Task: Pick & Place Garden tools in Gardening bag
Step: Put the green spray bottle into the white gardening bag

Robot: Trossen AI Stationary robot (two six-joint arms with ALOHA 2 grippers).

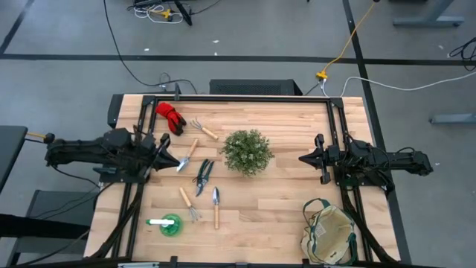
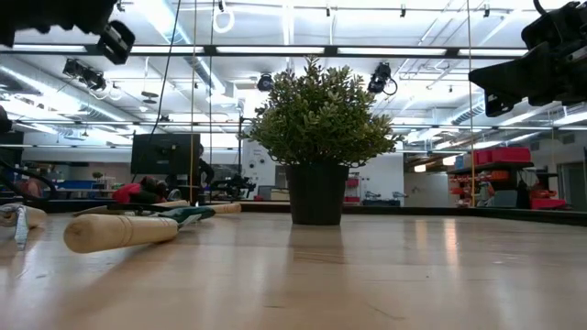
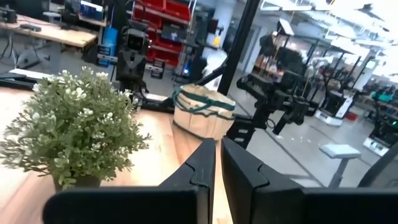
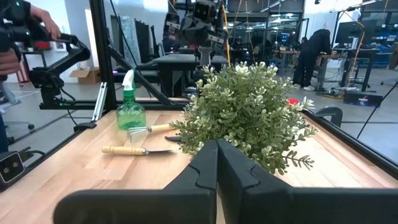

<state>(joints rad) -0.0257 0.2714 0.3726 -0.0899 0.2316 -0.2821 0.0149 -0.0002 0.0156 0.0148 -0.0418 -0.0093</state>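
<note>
Left gripper [image 1: 178, 160] raised over the left side of the wooden surface [image 1: 282, 193], fingers [image 3: 202, 165] nearly together with only a thin slit between them, empty. Right gripper [image 1: 303, 158] raised over the right side, fingers [image 4: 208, 165] pressed together, empty too. Both pointed inward at the potted plant [image 1: 247, 152] in the middle.

Scattered on the left half, all apart from both grippers: red gloves [image 1: 169, 116] near the far left corner; just beside them a small rake [image 1: 202, 128] with wooden handle; a trowel [image 1: 187, 155] lying right at the left gripper's tip, contact impossible to judge; dark-handled pruning shears [image 1: 203, 175] next to the plant; nearer the front edge a hand fork [image 1: 189, 203] and a second trowel [image 1: 216, 206], side by side; a green round spray bottle [image 1: 167, 224] with white top standing at the front left.

Gardening bag [image 1: 329, 232], beige with dark green trim, sitting at the front right corner, open mouth upward, well apart from the tools. Nothing visible inside from above.

In the low view, a wooden handle [image 2: 119, 231] lying close at the left, plant in its dark pot at centre.

In the right wrist view, a person [image 4: 314, 56] standing in the room beyond.
</note>
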